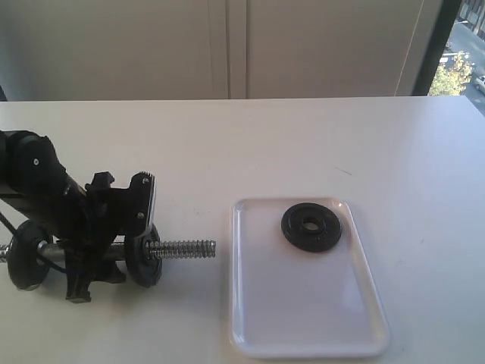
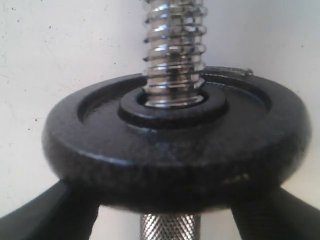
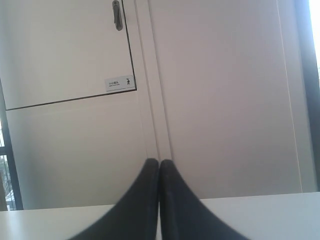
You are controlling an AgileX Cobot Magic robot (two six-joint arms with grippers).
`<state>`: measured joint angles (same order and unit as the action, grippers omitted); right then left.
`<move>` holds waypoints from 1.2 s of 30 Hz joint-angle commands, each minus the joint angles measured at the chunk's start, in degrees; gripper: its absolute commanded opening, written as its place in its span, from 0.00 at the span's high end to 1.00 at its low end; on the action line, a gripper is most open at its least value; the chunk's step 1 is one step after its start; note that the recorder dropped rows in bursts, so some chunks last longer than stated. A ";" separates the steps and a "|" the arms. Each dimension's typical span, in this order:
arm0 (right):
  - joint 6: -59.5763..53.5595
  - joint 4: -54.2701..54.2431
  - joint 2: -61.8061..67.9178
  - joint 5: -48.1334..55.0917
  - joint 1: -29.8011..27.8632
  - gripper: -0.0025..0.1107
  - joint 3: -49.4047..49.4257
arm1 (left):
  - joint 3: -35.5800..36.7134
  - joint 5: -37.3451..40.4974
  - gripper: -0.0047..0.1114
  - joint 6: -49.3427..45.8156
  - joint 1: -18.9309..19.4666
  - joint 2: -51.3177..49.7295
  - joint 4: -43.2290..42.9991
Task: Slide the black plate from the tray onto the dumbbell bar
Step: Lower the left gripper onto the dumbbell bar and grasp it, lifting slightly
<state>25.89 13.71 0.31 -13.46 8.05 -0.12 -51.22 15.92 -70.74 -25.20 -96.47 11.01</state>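
While my left pincer (image 1: 98,250) straddles the bar (image 1: 182,248) between its two discs (image 1: 144,258) (grip hidden, can't tell), one plate (image 1: 311,227) lies on one tray (image 1: 303,318) nearby; my right pincer (image 3: 159,200) is pressed together.

White table (image 1: 303,136), pale cabinet doors (image 1: 318,45) behind, small label (image 3: 120,83) on one, window (image 1: 464,68) at right.

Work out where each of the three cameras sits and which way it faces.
Exterior: at the table's near side, looking down across it to the wall; shows the left arm, dumbbell bar, tray, black plate.
Left wrist: close on a disc, facing along the bar's threaded end; left fingers at the corners.
Right wrist: level over the table toward cabinet doors; right fingers touching.
Shared: exterior and left wrist both show bar and disc.
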 commanded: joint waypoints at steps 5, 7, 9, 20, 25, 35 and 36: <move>0.29 -0.28 -0.31 0.16 0.05 0.98 0.12 | 0.56 0.67 0.39 0.20 -0.22 -0.91 0.93; 0.29 -0.28 -0.31 0.16 0.05 0.98 0.12 | 0.56 0.67 0.39 0.20 -0.22 -0.91 0.93; 0.29 -0.28 -0.31 0.16 0.05 0.98 0.12 | 0.56 0.67 0.39 0.20 -0.22 -0.91 0.93; 6.45 -0.38 -0.31 1.36 0.05 0.98 0.12 | 0.56 0.24 0.82 0.20 -0.22 -0.91 5.48; 7.01 -0.38 -0.31 4.11 0.05 0.98 0.12 | 0.45 0.38 0.96 1.62 -0.22 -0.49 5.71; 9.30 -0.38 7.33 15.39 0.05 0.98 -5.30 | 0.45 0.38 0.96 3.45 -0.22 4.85 5.71; 9.30 -0.38 9.53 15.98 0.41 0.98 -6.19 | 0.45 0.38 0.96 4.10 -0.22 5.35 5.71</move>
<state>34.85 13.40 5.52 0.58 8.05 -4.24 -50.17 17.13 -68.78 -25.20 -94.59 13.90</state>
